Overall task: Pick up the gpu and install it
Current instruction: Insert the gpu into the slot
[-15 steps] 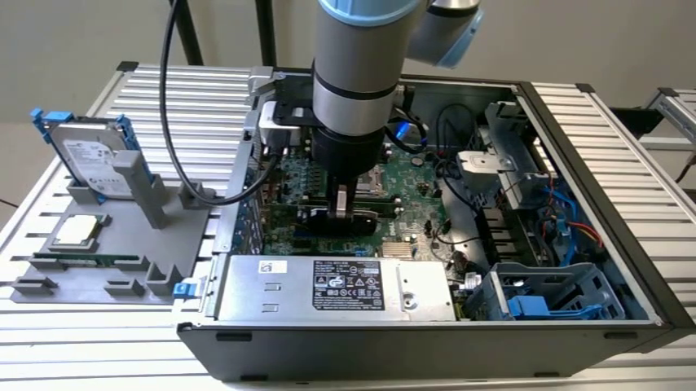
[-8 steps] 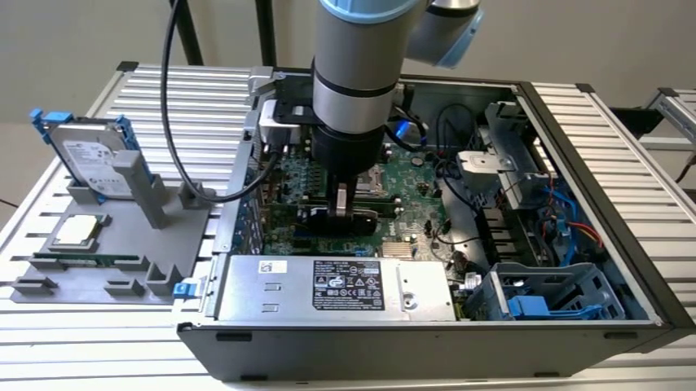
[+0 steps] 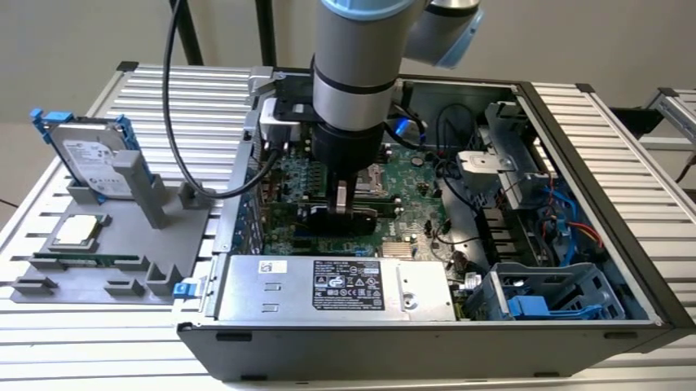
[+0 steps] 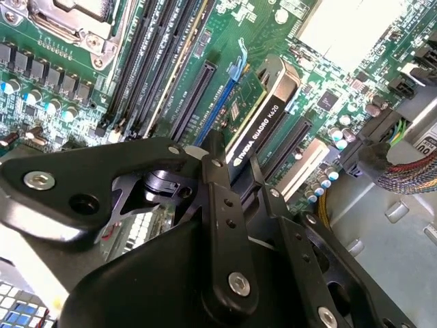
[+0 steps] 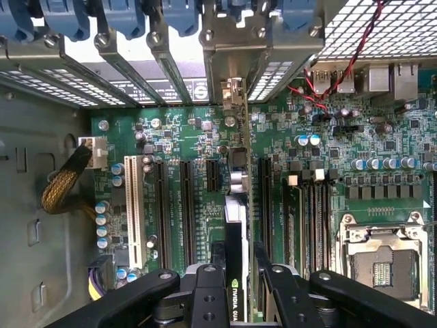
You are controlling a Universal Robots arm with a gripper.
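The claw [image 4: 232, 167] is clamped on the graphics card [image 4: 263, 113], which stands on edge over the motherboard [image 5: 184, 137] inside the open computer case [image 3: 609, 163], among the long expansion slots. Doing this well likely means keeping the card square to its slot and its silver end bracket [image 5: 232, 96] lined up with the rear opening — pressing straight down, not rocking. Whether the card's lower edge is fully seated I cannot tell — the claw hides it.
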